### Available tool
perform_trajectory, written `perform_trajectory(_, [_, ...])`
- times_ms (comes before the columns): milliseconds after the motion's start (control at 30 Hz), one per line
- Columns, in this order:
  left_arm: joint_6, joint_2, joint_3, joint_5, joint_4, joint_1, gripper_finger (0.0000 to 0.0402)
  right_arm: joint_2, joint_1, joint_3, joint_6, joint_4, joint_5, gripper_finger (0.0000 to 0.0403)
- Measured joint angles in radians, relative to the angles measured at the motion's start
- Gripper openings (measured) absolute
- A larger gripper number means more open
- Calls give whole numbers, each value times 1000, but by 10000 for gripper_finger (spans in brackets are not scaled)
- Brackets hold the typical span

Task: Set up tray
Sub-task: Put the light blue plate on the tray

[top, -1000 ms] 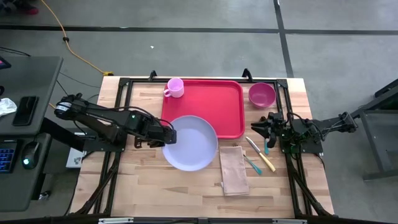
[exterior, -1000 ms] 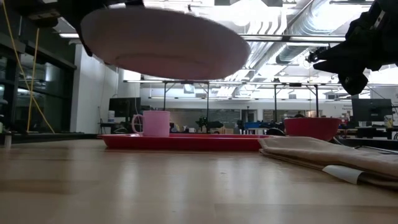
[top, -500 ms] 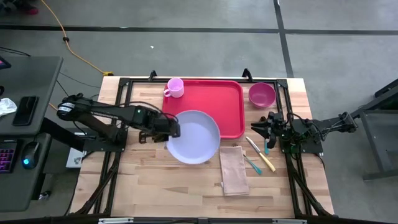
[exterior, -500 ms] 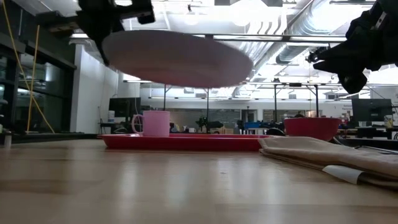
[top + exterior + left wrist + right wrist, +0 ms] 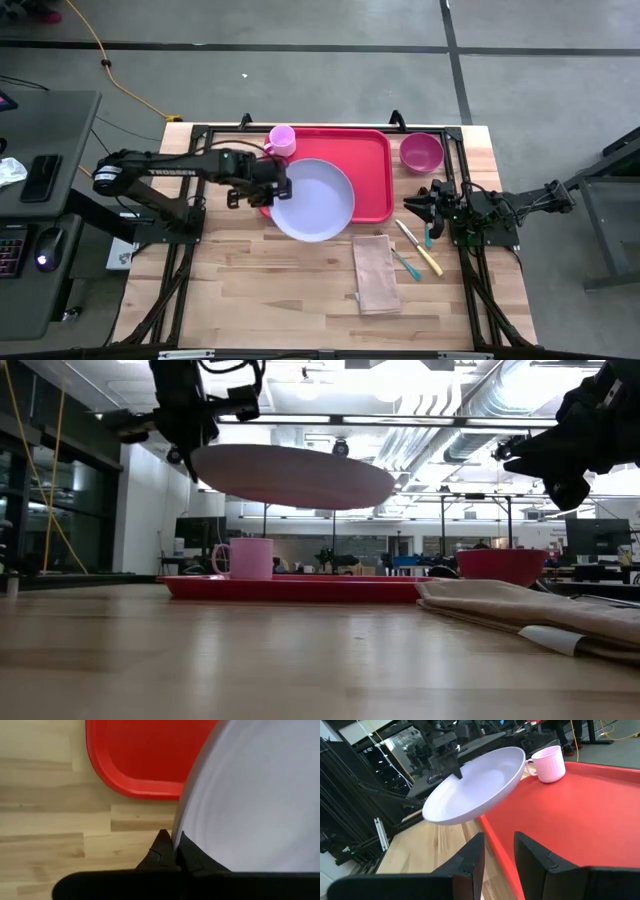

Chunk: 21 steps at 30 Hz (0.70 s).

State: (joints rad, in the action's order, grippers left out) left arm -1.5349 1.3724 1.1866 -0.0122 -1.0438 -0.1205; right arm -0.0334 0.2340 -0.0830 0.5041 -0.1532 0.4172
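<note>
The red tray (image 5: 370,160) lies at the table's far middle, with a pink mug (image 5: 282,140) standing in its far left corner. A round lavender plate (image 5: 315,200) hangs in the air over the tray's near left part. My left gripper (image 5: 275,190) is shut on the plate's left rim. The low view shows the plate (image 5: 295,475) well above the tray (image 5: 290,589). Beyond the tray's near right corner, my right gripper (image 5: 412,203) waits open and level, with nothing between its fingers (image 5: 470,862). My left gripper pinches the plate's rim (image 5: 176,832) on the plate's left side, one finger on the upper face and one on the underside. The fingers come steeply from above and from the table's left. The plate is lifted clear, nearly level, its free right side a little lower (image 5: 380,485).
A magenta bowl (image 5: 421,152) stands on the table right of the tray. A folded tan napkin (image 5: 375,272) lies near the tray's near right corner, with cutlery (image 5: 418,248) beside it on the right. Bare wood spreads over the near left of the table.
My left gripper has swung toward the table's far edge and a little to the right, carrying the plate from over the bare wood to over the tray's near left part. The plate has stayed lifted and about level.
</note>
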Motion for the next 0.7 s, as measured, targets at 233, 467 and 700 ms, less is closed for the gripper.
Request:
perform_trajectory(233, [101,0,0,-31,8,-90,12,0,0,0,-14,0,25,83])
perform_trajectory(467, [174,0,0,-49,51,-160,12,0,0,0,-15,0,29,83])
perform_trajectory(700, [209,0,0,-60,57,-205,12,0,0,0,-15,0,29,83])
